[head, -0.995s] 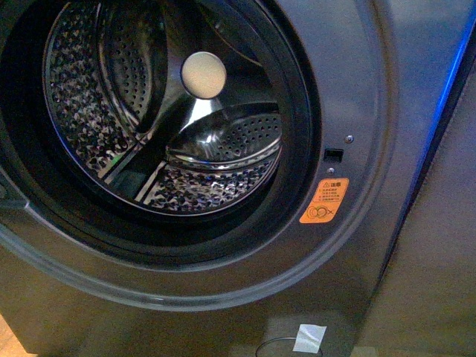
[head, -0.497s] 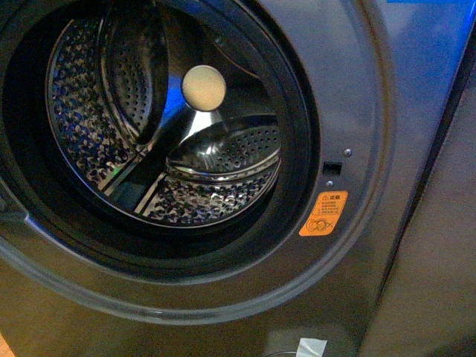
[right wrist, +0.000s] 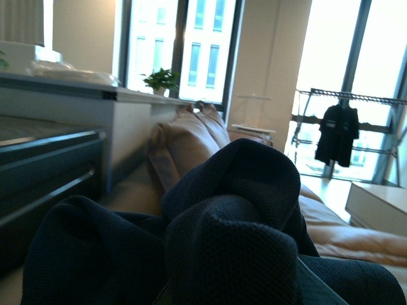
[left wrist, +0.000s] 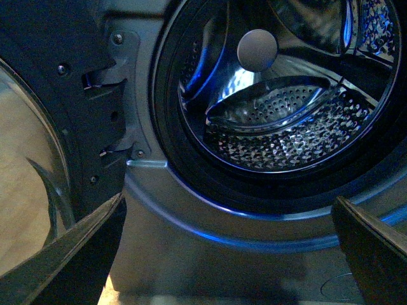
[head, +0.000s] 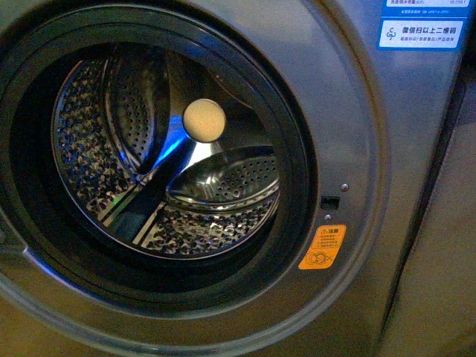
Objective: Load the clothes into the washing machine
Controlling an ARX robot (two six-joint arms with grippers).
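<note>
- Drum [head: 97, 163] sits inside the washing machine [head: 357, 111], behind the porthole [head: 299, 149].
- Cap [head: 204, 120] at the middle of the drum's back wall.
- Latch slot [head: 329, 201] on the machine front, right of the porthole; sticker [head: 323, 247] just below it.
- Label [head: 420, 22] at the front's upper right corner.
- Door [left wrist: 38, 159] swung out left of the porthole, on hinge [left wrist: 117, 95].
- Clothes [right wrist: 235, 210] bunched close before the right wrist camera; sofa [right wrist: 191, 140] behind them, rack [right wrist: 356, 98] further back.

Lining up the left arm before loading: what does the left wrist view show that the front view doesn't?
Only the left wrist view: the open door with its hinge bracket, and the left end effector, open and empty. Only the front view: the orange warning sticker, the latch slot and a blue label. Both: the washing machine, its perforated drum and pale round hub.
</note>
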